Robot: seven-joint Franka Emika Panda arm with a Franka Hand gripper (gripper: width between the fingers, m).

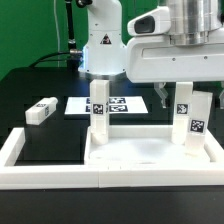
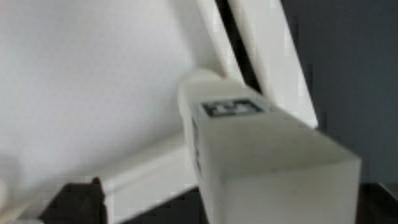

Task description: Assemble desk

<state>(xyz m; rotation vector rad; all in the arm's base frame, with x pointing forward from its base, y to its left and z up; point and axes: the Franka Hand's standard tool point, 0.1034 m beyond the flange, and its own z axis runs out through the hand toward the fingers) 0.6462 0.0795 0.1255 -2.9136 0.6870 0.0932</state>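
Observation:
The white tray-like tabletop point(image 1: 140, 152) lies inside the fence bars. One leg point(image 1: 99, 106) stands upright at its back corner on the exterior view's left. A second leg point(image 1: 191, 120) stands upright on the exterior view's right. A third leg point(image 1: 40, 110) lies loose on the black table to the left. My gripper point(image 1: 182, 96) hangs open over the top of the right-hand leg, and one dark finger point(image 1: 163, 94) shows clear of its side. The wrist view is filled by that leg point(image 2: 258, 150) with its tag, over the tabletop point(image 2: 89, 80) and its raised edge point(image 2: 270, 55).
The marker board point(image 1: 120, 104) lies flat behind the tabletop. Low white fence bars run along the left point(image 1: 14, 148) and the front point(image 1: 60, 179). The arm's white base point(image 1: 100, 45) stands at the back.

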